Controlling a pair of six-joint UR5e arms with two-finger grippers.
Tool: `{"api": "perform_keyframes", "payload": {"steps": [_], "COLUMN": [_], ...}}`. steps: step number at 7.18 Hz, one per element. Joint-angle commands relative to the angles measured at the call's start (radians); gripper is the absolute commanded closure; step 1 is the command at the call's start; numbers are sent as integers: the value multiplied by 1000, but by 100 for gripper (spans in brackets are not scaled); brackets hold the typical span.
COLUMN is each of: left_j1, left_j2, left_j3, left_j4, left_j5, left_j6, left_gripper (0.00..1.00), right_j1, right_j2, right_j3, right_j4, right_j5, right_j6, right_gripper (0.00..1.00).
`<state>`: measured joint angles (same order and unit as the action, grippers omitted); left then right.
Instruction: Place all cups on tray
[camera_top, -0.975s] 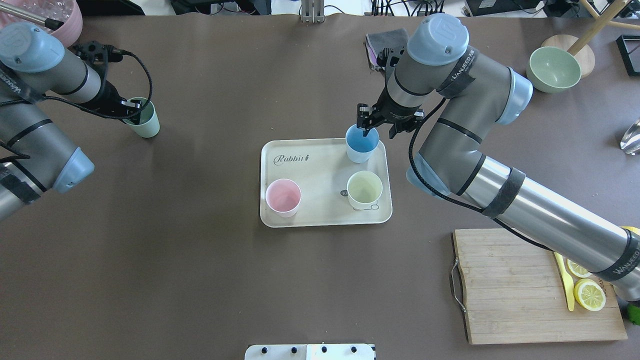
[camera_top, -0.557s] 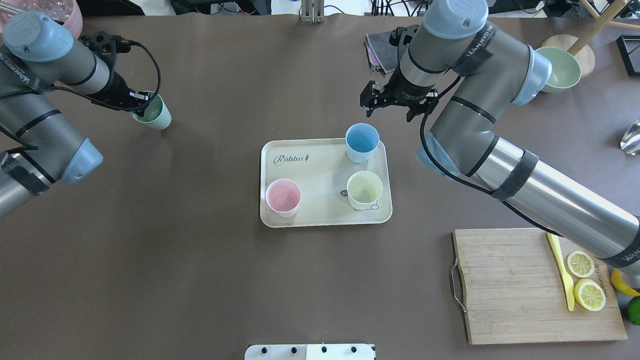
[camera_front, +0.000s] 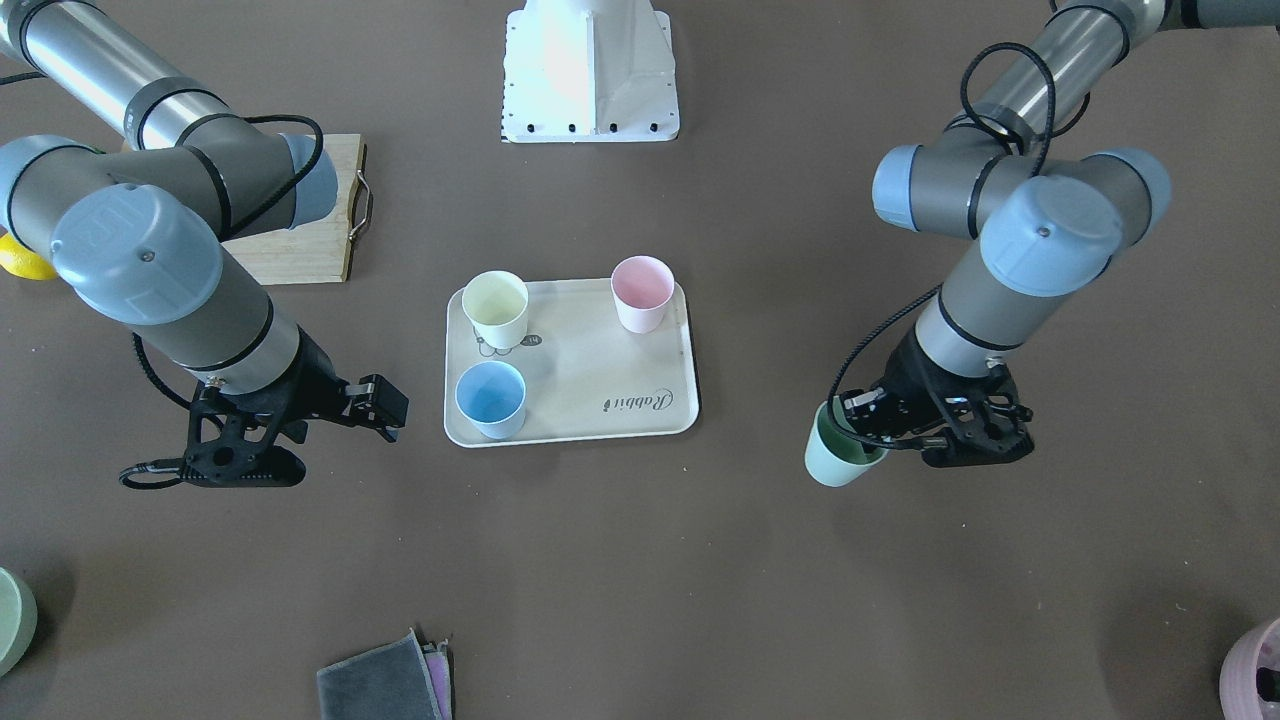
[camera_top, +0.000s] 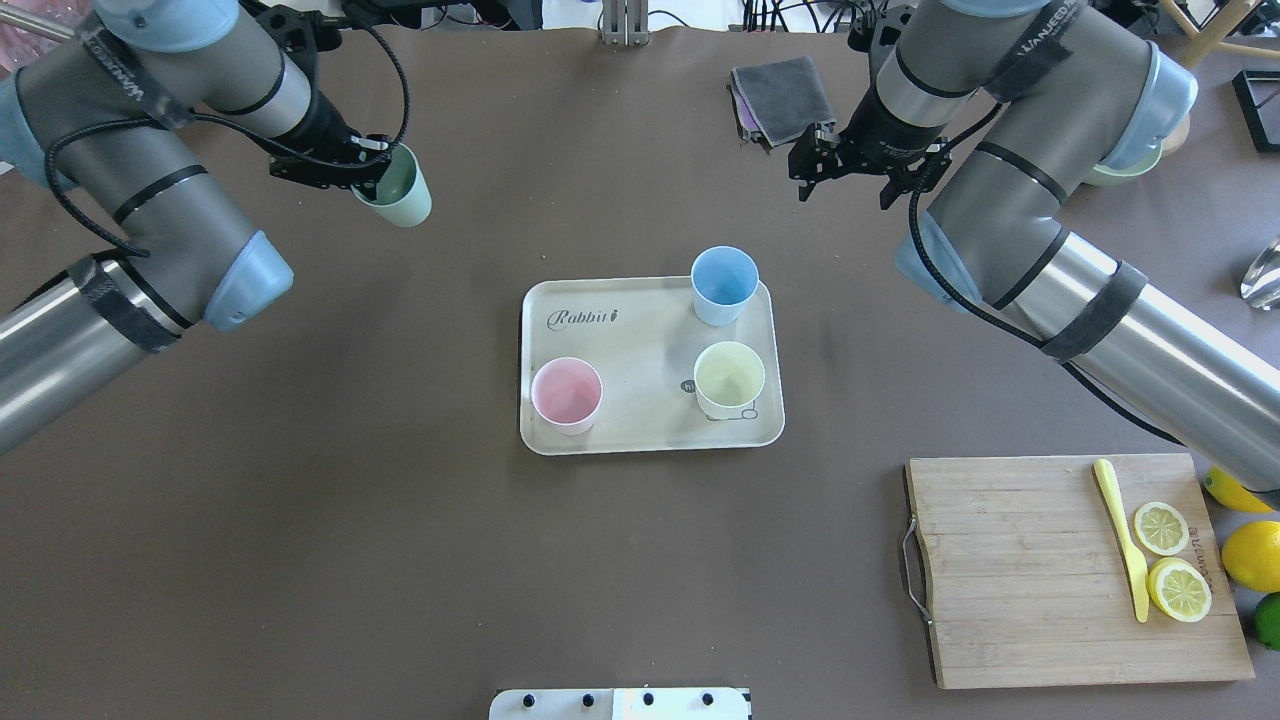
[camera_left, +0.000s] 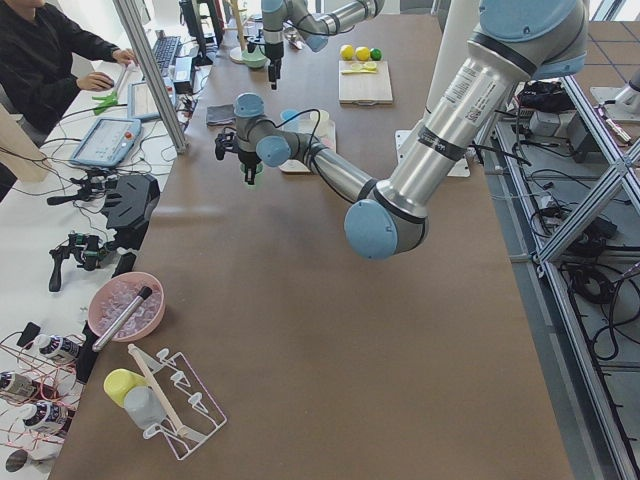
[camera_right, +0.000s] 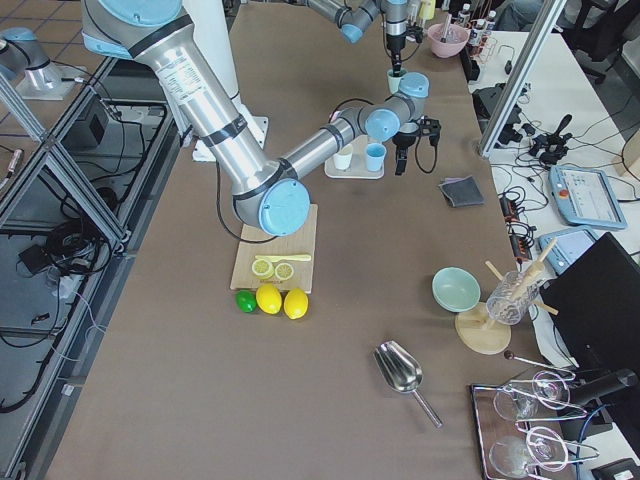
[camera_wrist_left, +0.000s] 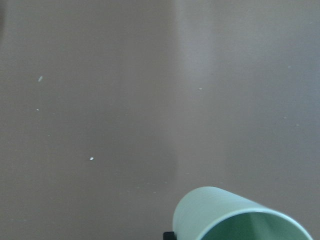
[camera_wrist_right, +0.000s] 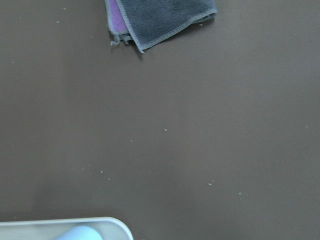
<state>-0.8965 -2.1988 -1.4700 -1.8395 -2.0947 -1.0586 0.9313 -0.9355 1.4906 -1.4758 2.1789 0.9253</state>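
Note:
The cream tray (camera_top: 640, 340) lies mid-table. On it stand the light blue cup (camera_top: 724, 285), the pale yellow cup (camera_top: 729, 380) and the light pink cup (camera_top: 566, 395). My left gripper (camera_top: 368, 168) is shut on the rim of the mint green cup (camera_top: 405, 200) and holds it tilted above the table, to the tray's far left. That cup also shows in the front view (camera_front: 838, 458) and in the left wrist view (camera_wrist_left: 240, 220). My right gripper (camera_top: 842, 178) is open and empty, above the table beyond the tray's far right corner.
A wooden cutting board (camera_top: 1030, 600) with lemon slices and a yellow knife lies at the near right, with whole lemons and a lime beside it. A folded grey cloth (camera_top: 785, 95) lies at the back. A sage-green bowl (camera_top: 1120, 172) is partly behind my right arm.
My right gripper let go of the blue cup on the tray and drew back up and to the right. My left gripper lifted the green cup and carried it right, toward the tray.

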Motion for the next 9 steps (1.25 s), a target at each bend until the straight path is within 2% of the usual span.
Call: {"api": "perform_keyframes", "payload": {"steps": [1, 3, 7, 8, 9], "left_j1": [92, 180, 280, 281, 287], "left_j2": [-61, -93, -99, -99, -98], "left_j3": [-1, 5, 26, 33, 37], "left_j4": [2, 3, 2, 0, 0], "left_j5": [12, 85, 174, 177, 177], "left_j6": [-153, -213, -224, -222, -221], "left_gripper": [100, 100, 100, 100, 96], "right_j1": [61, 92, 93, 95, 98], "right_j2": [-57, -91, -106, -106, -106], "right_j3": [2, 2, 7, 8, 14], "right_j4": [-1, 0, 8, 8, 6], "right_j5": [21, 42, 38, 36, 39], "right_j6": [-109, -144, -144, -144, -144], "right_gripper": [0, 0, 0, 0, 0]}}
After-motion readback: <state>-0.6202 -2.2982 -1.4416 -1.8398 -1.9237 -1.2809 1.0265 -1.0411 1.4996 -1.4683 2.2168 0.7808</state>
